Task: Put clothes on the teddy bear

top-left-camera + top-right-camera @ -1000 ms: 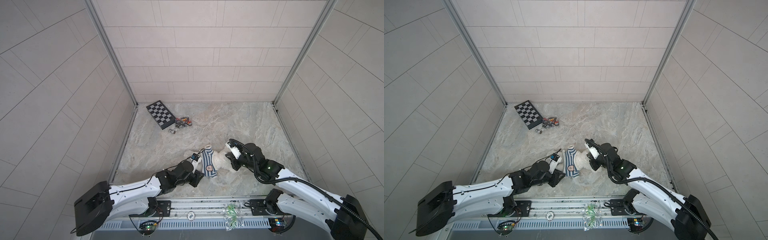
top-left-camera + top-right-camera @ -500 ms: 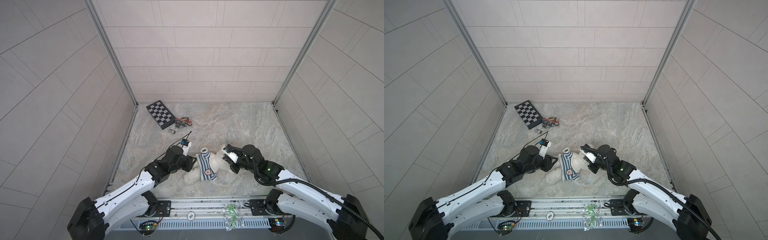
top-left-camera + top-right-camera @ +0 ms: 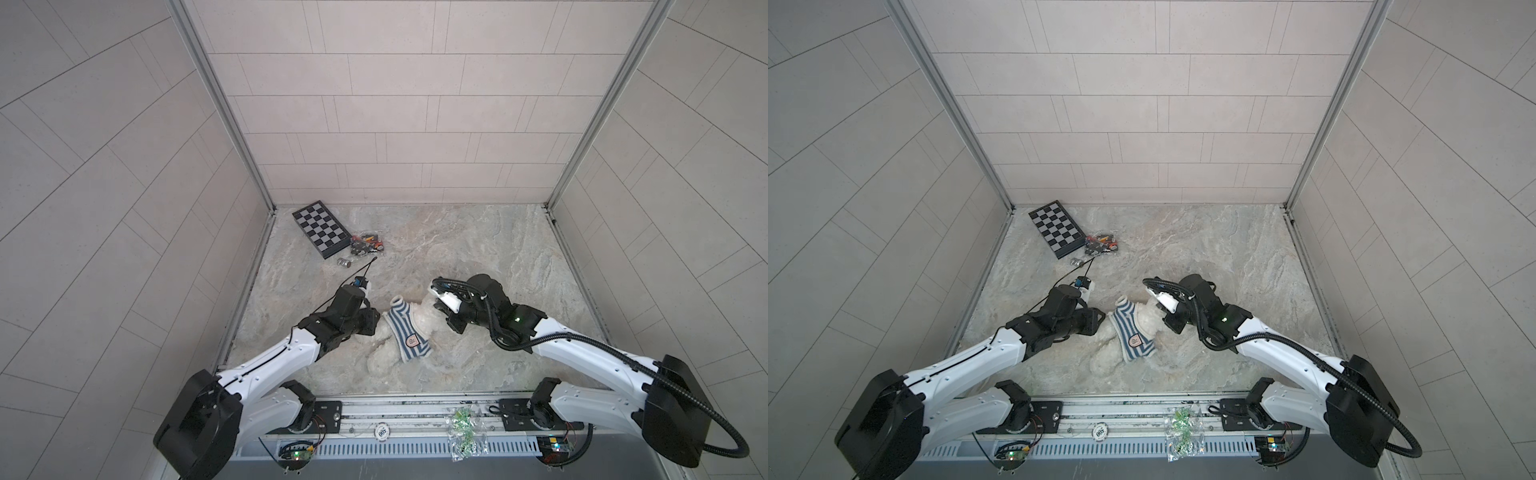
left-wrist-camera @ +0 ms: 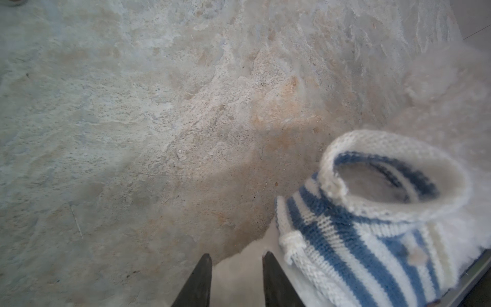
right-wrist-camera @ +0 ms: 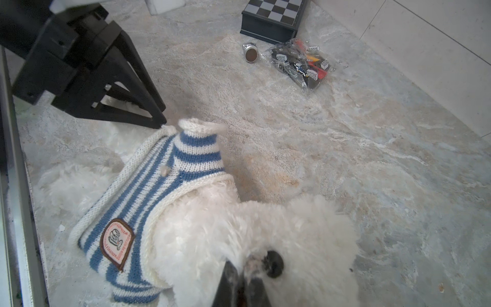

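On the worktop (image 3: 478,249) lay the bear (image 5: 305,226), shirt (image 5: 148,186) over its body, a sleeve empty. We judged it light, soft and floppy, best taken by a limb. Our right hand (image 5: 242,273) was clamped on its muzzle fur; the left hand (image 4: 236,259) straddled fur, grip unclear.

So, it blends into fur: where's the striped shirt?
In both top views the striped shirt lies over the teddy bear, front middle of the table, between left gripper and right gripper.

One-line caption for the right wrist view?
Right gripper pinches the muzzle of the teddy bear; striped shirt drapes its body, a sleeve empty.
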You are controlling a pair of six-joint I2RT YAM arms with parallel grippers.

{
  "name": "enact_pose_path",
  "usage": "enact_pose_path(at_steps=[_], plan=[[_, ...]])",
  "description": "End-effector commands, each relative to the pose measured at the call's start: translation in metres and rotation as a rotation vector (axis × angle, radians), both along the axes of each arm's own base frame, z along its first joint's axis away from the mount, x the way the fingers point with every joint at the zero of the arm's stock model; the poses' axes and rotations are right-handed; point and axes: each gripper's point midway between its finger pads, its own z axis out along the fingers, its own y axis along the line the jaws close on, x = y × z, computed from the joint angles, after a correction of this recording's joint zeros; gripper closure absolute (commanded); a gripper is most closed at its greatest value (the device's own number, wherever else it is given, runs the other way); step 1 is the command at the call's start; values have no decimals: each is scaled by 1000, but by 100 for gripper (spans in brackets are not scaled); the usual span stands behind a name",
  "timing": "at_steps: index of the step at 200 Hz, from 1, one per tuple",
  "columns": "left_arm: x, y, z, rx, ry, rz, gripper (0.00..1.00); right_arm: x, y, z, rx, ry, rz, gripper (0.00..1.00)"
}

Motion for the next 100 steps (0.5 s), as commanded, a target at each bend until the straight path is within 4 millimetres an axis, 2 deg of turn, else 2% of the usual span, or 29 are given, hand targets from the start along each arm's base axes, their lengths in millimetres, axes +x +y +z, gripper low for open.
enact_pose_path(at_steps=[1,27,56,76,100], plan=[[-12,1,-13,-29,38,4,67,18,8,12,2,-42,-1,98],[-25,-9,-16,-79,58,-14,70,39,17,3,-17,-20,-15,97],[-37,-30,-10,-185,47,-32,71,55,30,-8,-32,7,-23,95],[-43,-50,2,-300,13,-36,71,61,37,-3,-11,16,-29,89],[-48,-70,13,-366,-9,-66,69,62,35,9,6,14,-51,79]])
